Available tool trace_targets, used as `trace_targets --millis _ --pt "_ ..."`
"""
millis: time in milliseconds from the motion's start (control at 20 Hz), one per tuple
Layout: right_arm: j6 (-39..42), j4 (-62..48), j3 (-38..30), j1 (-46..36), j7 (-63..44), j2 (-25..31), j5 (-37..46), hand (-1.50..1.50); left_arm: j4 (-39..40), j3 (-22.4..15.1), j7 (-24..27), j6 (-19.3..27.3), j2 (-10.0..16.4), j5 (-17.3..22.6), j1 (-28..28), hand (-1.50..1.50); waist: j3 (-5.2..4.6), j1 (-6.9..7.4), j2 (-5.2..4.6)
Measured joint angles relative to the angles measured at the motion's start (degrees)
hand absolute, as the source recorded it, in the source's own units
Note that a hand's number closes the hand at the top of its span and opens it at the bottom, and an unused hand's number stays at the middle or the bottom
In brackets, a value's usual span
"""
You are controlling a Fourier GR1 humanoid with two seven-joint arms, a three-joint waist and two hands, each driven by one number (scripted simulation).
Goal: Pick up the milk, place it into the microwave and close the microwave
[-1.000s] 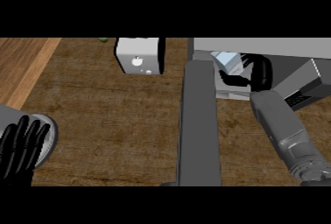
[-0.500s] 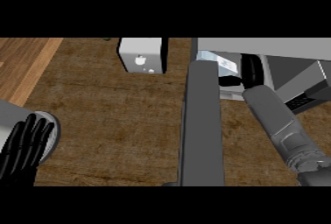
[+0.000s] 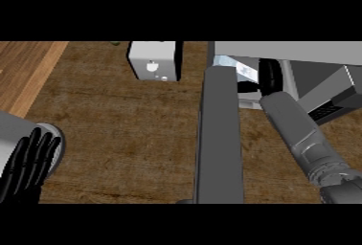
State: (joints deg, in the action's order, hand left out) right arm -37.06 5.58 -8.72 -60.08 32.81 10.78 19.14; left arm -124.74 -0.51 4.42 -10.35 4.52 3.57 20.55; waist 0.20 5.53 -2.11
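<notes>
Head view: the milk [image 3: 237,69] is just inside the microwave [image 3: 311,52], right of its open door [image 3: 219,143]. The right hand [image 3: 271,76] is curled round it. The door runs lengthwise, nearer this arm. The left hand [image 3: 28,165] rests, fingers spread, well left of the door.

One microwave [image 3: 283,50], one milk [image 3: 228,62], one white box [image 3: 151,58], two hands [image 3: 28,165] [image 3: 269,75]

block: open microwave door [image 3: 219,139] edge-on down the mid, splits L from R | free: worktop [image 3: 120,124] L of door, wide bare run | obst: white box [image 3: 152,60] at far edge | microwave [image 3: 311,52] mouth: R forearm [image 3: 293,127] runs in, little room
</notes>
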Motion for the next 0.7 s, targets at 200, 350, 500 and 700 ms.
trace_targets --millis 200,350,500,700 --pt "-1.4 0.4 -1.3 0.3 0.5 0.4 -1.0 -1.5 -0.3 -1.3 0.6 0.1 -0.6 -1.2 1.1 -1.5 -0.01 -0.21 0.09" --pt "-1.8 0.9 -2.1 0.7 1.4 1.0 -1.6 -1.5 -1.1 -1.5 0.2 0.2 -0.6 -1.9 1.6 -1.5 0.0 -0.6 0.2" --pt "-1.9 1.2 -3.0 0.9 2.3 1.9 -2.2 -1.5 -1.8 -1.8 0.0 0.2 -0.7 -1.9 1.9 -1.5 0.01 -0.67 0.21" --pt "-1.7 1.9 -4.0 1.1 3.6 3.6 -2.9 -1.5 -2.5 -2.9 0.0 0.1 -1.1 -2.6 2.9 -1.5 -0.02 -1.01 0.38"
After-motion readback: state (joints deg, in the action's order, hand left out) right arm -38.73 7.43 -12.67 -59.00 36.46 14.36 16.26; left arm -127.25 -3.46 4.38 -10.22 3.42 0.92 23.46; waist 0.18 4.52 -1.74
